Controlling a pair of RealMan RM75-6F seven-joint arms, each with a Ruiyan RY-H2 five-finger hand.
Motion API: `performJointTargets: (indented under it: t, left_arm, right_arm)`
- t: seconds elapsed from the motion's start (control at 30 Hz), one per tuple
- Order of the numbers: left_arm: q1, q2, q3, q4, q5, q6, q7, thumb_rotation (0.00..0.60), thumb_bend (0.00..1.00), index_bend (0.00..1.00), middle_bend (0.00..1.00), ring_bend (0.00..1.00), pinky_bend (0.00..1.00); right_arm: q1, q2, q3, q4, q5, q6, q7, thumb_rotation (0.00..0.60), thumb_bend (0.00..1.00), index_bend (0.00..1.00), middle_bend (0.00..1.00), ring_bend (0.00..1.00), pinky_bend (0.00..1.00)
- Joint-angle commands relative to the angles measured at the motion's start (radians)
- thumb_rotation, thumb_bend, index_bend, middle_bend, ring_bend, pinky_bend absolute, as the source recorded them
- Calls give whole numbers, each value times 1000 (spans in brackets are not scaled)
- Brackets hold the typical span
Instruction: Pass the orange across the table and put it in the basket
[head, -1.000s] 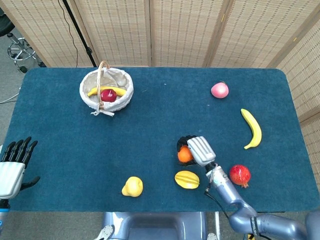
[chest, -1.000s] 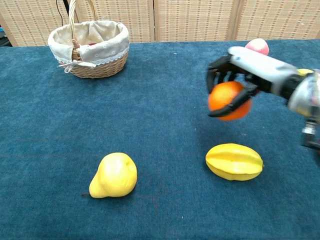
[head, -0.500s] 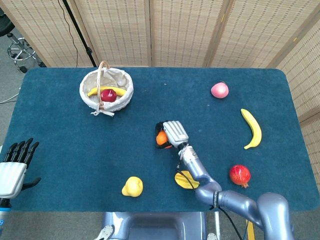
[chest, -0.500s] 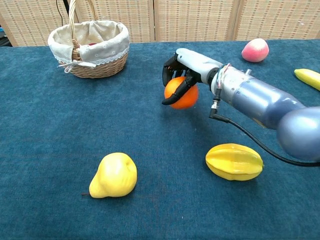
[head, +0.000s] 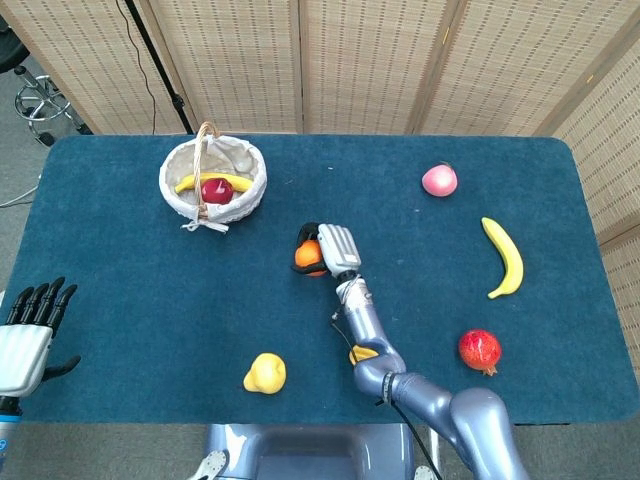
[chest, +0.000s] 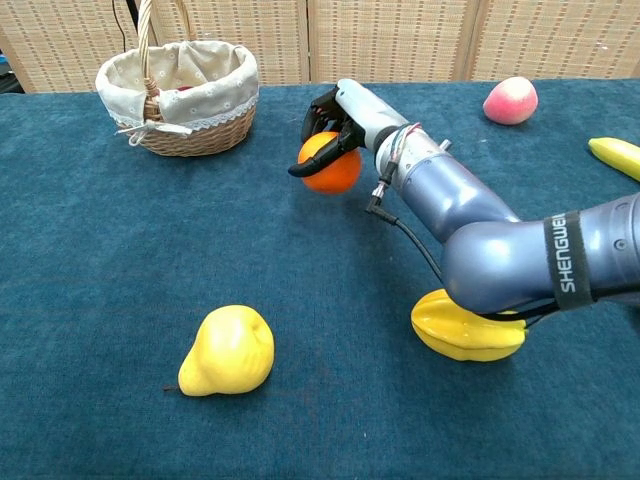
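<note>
My right hand (head: 327, 249) (chest: 335, 118) grips the orange (head: 306, 257) (chest: 330, 168) near the middle of the table, its arm stretched far forward. The wicker basket (head: 250, 160) (chest: 185, 138), lined in white cloth, stands at the far left with a banana and a red fruit inside. The orange is to the right of the basket and nearer to me, still well apart from it. My left hand (head: 28, 325) hovers open at the table's near left edge, fingers spread, holding nothing.
A yellow pear (head: 265, 373) (chest: 229, 350) and a starfruit (head: 362, 354) (chest: 467, 325) lie near the front, the starfruit under my right arm. A pomegranate (head: 479, 350), a banana (head: 505, 257) and a peach (head: 439, 180) (chest: 510, 100) lie on the right side.
My right hand has carried the orange from the front right, by the starfruit, up and leftward toward the basket. The left hand has stayed put.
</note>
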Motion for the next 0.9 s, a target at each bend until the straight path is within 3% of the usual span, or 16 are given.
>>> performJointTargets:
  t: [0.03,0.13,0.27,0.47,0.67,0.9]
  left_arm:
    - [0,0,0,0,0,-1,0,600,0,0,0,0,60]
    - [0,1,1,-1,1,1,-2,600,0,0,0,0,60]
    - [2,3,-1,-1,0,5,-4,600,0,0,0,0,59]
    - [2,4,0,-2,4,7,-5,600,0,0,0,0,59]
    - [1,2,1,0,5,6,-1,600,0,0,0,0,59]
    - [-2,-3,3,3,4,-3,4,600,0,0,0,0,59]
  right_arm:
    - [6,-14,-16,10,-12,-4,22,600,240,730,550,519,602]
    - [6,-16,-36,0,-23,-29,52,600,199,644,456,412,494]
    - [7,-4,-47,-47,-14,-85,62,600,14,512,340,286,335]
    - [-5,47,-48,-123,15,-153,42,600,0,318,147,88,106]
    - [-32,111,-43,-233,14,-156,84,600,0,284,88,23,35]
    - [-113,304,-79,-522,-49,-213,248,600,0,252,84,17,28]
